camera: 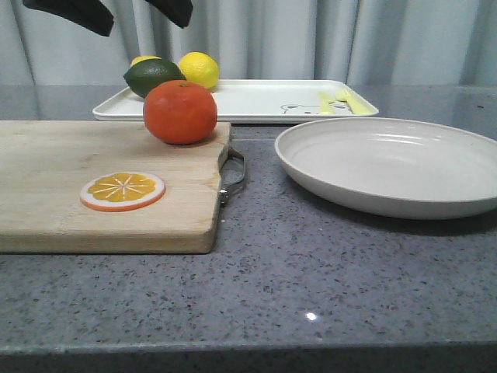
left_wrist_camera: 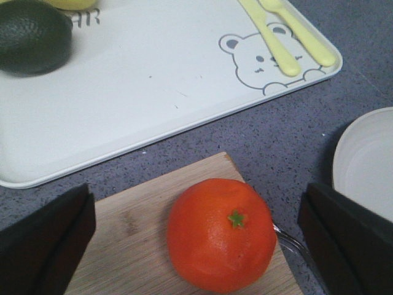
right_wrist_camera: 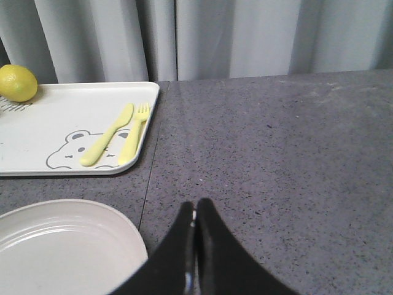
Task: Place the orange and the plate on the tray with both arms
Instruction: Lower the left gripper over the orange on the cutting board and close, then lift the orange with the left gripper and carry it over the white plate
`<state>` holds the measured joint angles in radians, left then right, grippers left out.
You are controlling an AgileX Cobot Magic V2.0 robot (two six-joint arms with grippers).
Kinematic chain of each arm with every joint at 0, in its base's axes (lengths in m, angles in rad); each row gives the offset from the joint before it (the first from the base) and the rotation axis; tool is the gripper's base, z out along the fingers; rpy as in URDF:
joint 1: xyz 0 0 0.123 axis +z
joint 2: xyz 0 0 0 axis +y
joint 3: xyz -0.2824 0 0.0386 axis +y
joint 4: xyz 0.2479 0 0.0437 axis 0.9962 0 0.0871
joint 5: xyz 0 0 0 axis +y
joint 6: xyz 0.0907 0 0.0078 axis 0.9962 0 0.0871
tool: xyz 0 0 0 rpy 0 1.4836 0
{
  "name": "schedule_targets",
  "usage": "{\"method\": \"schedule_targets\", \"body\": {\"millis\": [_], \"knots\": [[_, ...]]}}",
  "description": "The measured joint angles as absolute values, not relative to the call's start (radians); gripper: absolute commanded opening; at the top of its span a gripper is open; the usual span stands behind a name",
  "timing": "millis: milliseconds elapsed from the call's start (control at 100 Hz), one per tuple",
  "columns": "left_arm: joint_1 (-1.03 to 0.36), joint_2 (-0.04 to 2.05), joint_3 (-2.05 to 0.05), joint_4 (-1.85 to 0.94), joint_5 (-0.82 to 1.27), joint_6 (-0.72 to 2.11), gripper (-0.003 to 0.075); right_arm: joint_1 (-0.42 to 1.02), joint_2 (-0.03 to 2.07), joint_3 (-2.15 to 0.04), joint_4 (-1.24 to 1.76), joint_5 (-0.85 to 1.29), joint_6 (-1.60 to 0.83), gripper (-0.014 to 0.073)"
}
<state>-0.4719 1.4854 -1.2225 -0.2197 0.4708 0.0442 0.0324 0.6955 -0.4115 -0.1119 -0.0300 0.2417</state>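
The orange [camera: 180, 111] sits on the far right corner of a wooden cutting board [camera: 93, 202]; in the left wrist view the orange [left_wrist_camera: 221, 233] shows its green stem. My left gripper [camera: 124, 12] hangs above it, open, one finger on each side in the left wrist view [left_wrist_camera: 196, 209], not touching. The off-white plate [camera: 392, 165] lies on the counter at the right. The white tray [camera: 256, 101] with a bear drawing lies behind both. My right gripper [right_wrist_camera: 196, 208] is shut and empty over bare counter beside the plate's rim [right_wrist_camera: 132, 236]; it is out of the front view.
A dark green fruit [camera: 154, 76] and a lemon [camera: 199, 68] rest on the tray's left end. Yellow cutlery [camera: 342, 101] lies on its right end. An orange slice [camera: 123, 190] lies on the board. A metal handle [camera: 233, 175] juts from the board's right edge. Curtains hang behind.
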Motion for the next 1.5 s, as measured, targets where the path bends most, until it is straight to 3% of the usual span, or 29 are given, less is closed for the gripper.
{"method": "schedule_targets", "body": {"millis": [290, 820, 1030, 1290, 1500], "knots": [[-0.477, 1.615, -1.372, -0.25, 0.621, 0.044, 0.0631, 0.032, 0.695, -0.411, -0.112, -0.03, 0.242, -0.0059], [-0.48, 1.721, -1.39, -0.284, 0.658, 0.044, 0.0615, 0.032, 0.695, -0.411, -0.112, -0.03, 0.242, -0.0059], [-0.48, 1.74, -1.39, -0.285, 0.66, 0.044, 0.0552, 0.032, 0.695, -0.411, -0.112, -0.02, 0.242, -0.0059], [-0.48, 1.74, -1.392, -0.287, 0.664, 0.044, 0.0373, 0.032, 0.695, -0.411, -0.112, 0.014, 0.242, -0.0059], [-0.489, 1.74, -1.443, -0.289, 0.728, 0.044, 0.0347, 0.032, 0.695, -0.411, -0.112, 0.016, 0.242, -0.0059]]}}
